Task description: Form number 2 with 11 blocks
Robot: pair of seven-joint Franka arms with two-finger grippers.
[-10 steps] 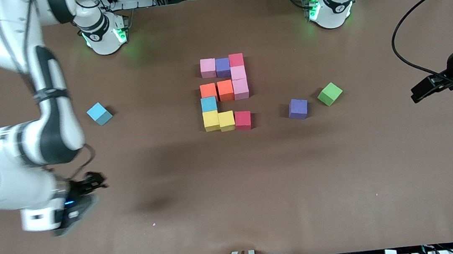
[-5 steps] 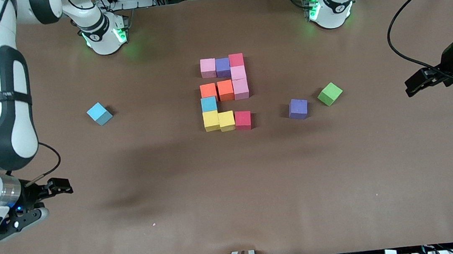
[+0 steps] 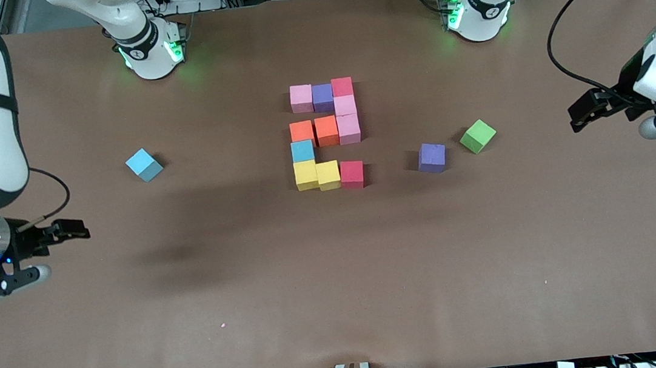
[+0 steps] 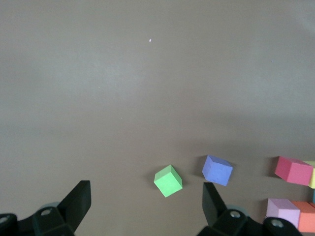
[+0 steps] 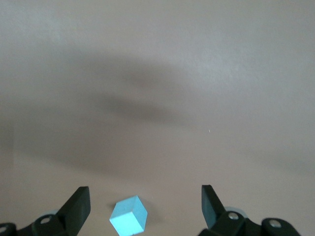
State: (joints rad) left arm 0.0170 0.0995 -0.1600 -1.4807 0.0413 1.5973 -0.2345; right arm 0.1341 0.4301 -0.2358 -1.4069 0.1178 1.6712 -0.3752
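With the number 2 (image 3: 326,134) complete, the right tool (image 3: 68,231) and left tool (image 3: 583,114), both spread and empty, have withdrawn toward their worktop (image 3: 338,280) ends.

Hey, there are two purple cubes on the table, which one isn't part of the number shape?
The loose purple cube beside the green cube, toward the left arm's end. The other purple cube sits between pink and red cubes in the digit's farthest row.
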